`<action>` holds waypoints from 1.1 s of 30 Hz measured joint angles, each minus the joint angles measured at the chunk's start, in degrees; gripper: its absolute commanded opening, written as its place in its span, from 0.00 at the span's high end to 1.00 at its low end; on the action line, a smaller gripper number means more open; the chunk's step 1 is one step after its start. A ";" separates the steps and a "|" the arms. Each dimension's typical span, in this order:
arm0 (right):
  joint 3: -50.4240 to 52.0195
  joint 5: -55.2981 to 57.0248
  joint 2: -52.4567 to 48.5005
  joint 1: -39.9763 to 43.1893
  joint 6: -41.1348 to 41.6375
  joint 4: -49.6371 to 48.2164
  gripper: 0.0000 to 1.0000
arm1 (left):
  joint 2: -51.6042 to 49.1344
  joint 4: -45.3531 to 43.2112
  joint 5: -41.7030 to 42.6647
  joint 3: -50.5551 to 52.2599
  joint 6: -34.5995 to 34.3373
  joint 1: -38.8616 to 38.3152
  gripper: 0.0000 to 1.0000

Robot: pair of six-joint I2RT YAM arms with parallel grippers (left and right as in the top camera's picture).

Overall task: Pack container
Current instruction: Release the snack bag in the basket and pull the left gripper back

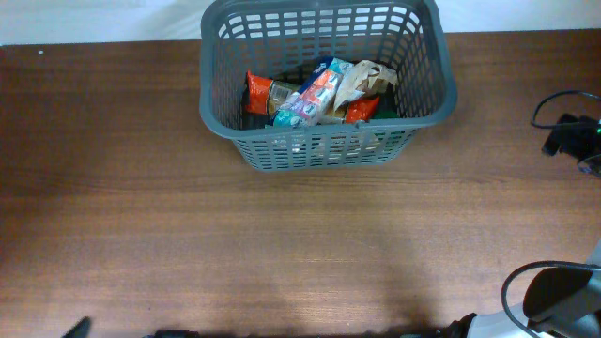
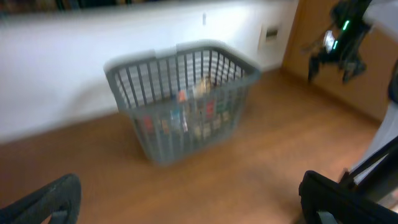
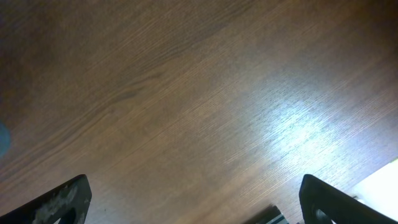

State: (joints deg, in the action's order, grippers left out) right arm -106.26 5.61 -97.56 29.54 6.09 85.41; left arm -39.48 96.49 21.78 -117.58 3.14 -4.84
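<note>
Beneath my right gripper [image 3: 193, 186] a wooden table [image 3: 186, 93], fine-grained and smooth, soft sheen where the light strikes, that gripper's fingers [image 3: 62, 202] matt black with pale scuffs, ahead of my left gripper [image 2: 189, 186] the container [image 2: 180, 118], matt grey plastic, inside it glossy printed packets [image 1: 315, 94]

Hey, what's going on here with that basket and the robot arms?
Two robot arms are packing a grey basket that stands at the far side of the wooden table. Several snack packets lie inside it, in orange, blue and beige wrappers. At this moment neither arm is handling anything. The left gripper is open and empty, facing the basket from some way off. The right gripper is open and empty too, with only wood beneath it.
</note>
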 measured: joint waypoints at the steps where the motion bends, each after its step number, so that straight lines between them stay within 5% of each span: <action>1: 0.00 0.00 0.00 0.00 -0.02 0.00 0.01 | 1.16 -0.46 -0.04 3.78 -0.96 0.00 0.01; 9: 0.00 -0.02 0.00 0.00 -0.04 0.00 0.01 | 3.30 -23.76 -0.70 29.68 -17.84 0.07 0.01; 22: 0.00 0.00 0.00 0.00 0.00 0.02 0.01 | 2.86 -22.32 -2.78 46.21 -25.70 0.07 0.01; 25: 0.00 0.00 0.00 0.00 0.00 0.02 0.01 | 2.97 -24.68 -4.31 49.40 -24.68 0.07 0.01; 33: 0.00 0.00 0.00 0.00 -0.04 0.02 0.01 | 3.10 -52.76 -3.98 68.11 -4.13 0.07 0.01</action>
State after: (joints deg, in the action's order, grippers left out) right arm -106.26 5.61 -97.56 29.54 6.04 85.43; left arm -36.38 43.72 17.80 -49.47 -0.99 -4.78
